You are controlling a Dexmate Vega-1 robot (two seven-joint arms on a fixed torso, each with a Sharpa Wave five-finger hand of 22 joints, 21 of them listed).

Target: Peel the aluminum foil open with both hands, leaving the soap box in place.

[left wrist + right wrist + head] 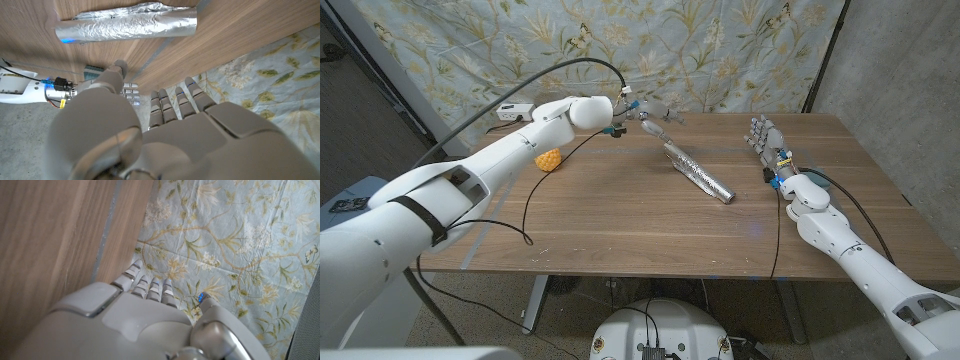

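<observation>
Over on the left there's a small yellow thing (pixel 549 159) sitting on the wooden surface (pixel 620 220), half hidden behind the left arm, can't tell what it is. The left hand (pixel 653 113) hovers at the far end of the foil-wrapped bundle (pixel 699 172), fingers spread and holding nothing, just above and beside that end, and I can't tell if it's touching. The bundle lies near the middle of the surface, slanting from the far side down toward the right.

My guess on handling: foil is thin, crinkly and tears easily, and the whole package looks light, so it'll probably skid if only one side gets tugged. Best bet seems to be pinching a loose seam or a crumpled end, one hand per side.

The right hand (pixel 764 136) hovers well above the surface, off to the right of the bundle, well apart from it, fingers straight and empty.
</observation>
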